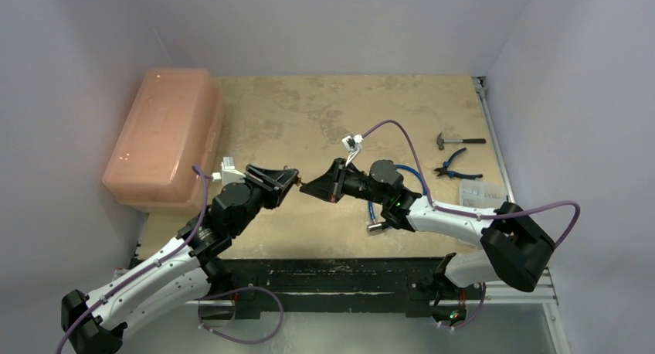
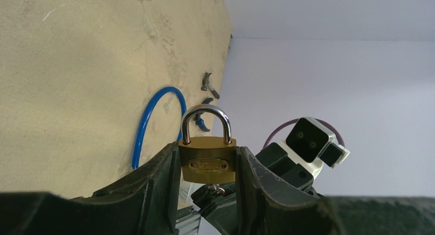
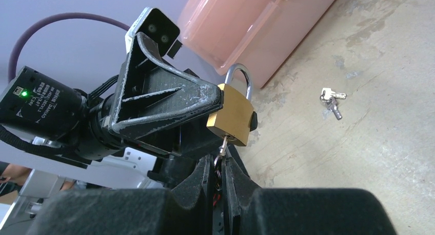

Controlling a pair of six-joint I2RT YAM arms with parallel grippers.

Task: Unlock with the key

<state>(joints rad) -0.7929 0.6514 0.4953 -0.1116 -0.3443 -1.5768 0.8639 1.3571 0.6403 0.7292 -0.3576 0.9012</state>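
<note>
Padlock point(image 2: 207, 160), brass, shackle closed: clamped by its body in left tool point(image 2: 207, 168), clear of the desk point(image 2: 77, 65). Key point(image 3: 223, 142): tip in keyway, pinched by right tool point(image 3: 219, 165). I judged a pure wrist roll about the key's axis best, with no side load.

A big pink plastic box point(image 1: 162, 134) with its lid shut sits at 10 o'clock on the table point(image 1: 309, 114), by the left edge. The table top is tan with darker patches. A little hammer point(image 1: 461, 141) lies at 2 o'clock, near the right edge. Pliers point(image 1: 450, 167) with blue handles lie just beside it, at the hammer's 6 o'clock. A small see-through packet point(image 1: 483, 193) lies at the pliers' 5 o'clock. A thin blue tube point(image 2: 168, 89) curls in a loop on the table.
</note>
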